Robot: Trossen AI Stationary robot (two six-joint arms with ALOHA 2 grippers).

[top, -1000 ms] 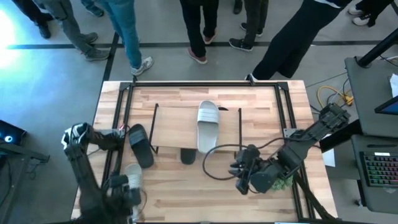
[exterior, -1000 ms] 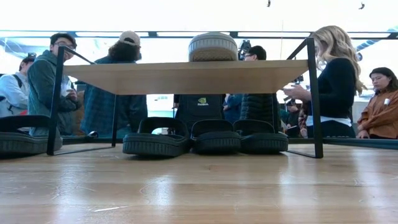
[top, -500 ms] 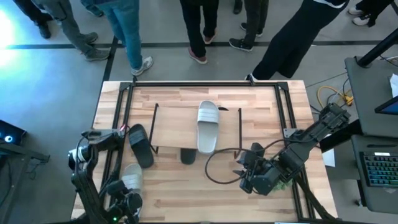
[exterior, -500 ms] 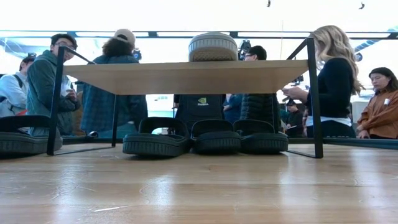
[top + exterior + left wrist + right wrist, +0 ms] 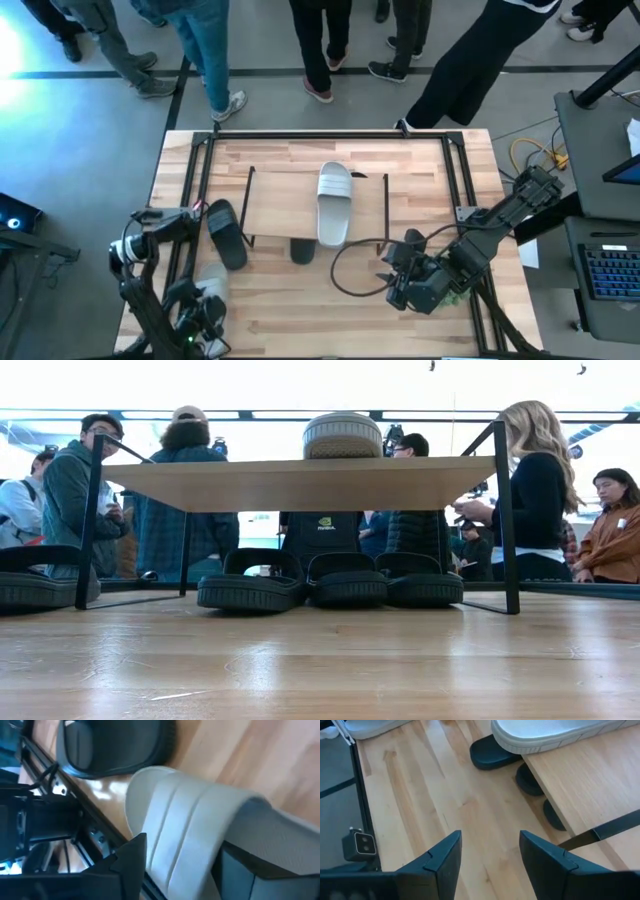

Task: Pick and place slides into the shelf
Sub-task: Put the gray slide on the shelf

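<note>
A pale grey-white slide (image 5: pixel 210 283) with a ribbed strap (image 5: pixel 185 820) lies on the table near its near-left corner. My left gripper (image 5: pixel 182 855) is open over it, one finger on either side of the strap. A black slide (image 5: pixel 225 233) lies just left of the shelf (image 5: pixel 280 200). A second white slide (image 5: pixel 333 205) rests sole-down on the shelf's top board. Three black slides (image 5: pixel 346 580) stand side by side on the table under the board. My right gripper (image 5: pixel 490 860) hangs open above the table, near side of the shelf's right end, with nothing between its fingers. My left gripper comes at the white slide slanting down from the near side, with its fingers (image 5: pixel 127 865) straddling the ribbed strap (image 5: pixel 170 850). Whether either finger touches the strap I cannot tell. The slide lies flat on the table.
Black frame rails (image 5: pixel 195 200) run along the table's left, far and right sides. A dark cable loop (image 5: pixel 350 265) hangs in the air beside my right gripper. Several people stand beyond the far edge. Bare wood (image 5: pixel 300 310) lies along the near edge.
My left gripper has come down toward the white slide at the near left and has tipped and rolled as it sank. The slide has stayed where it was.
</note>
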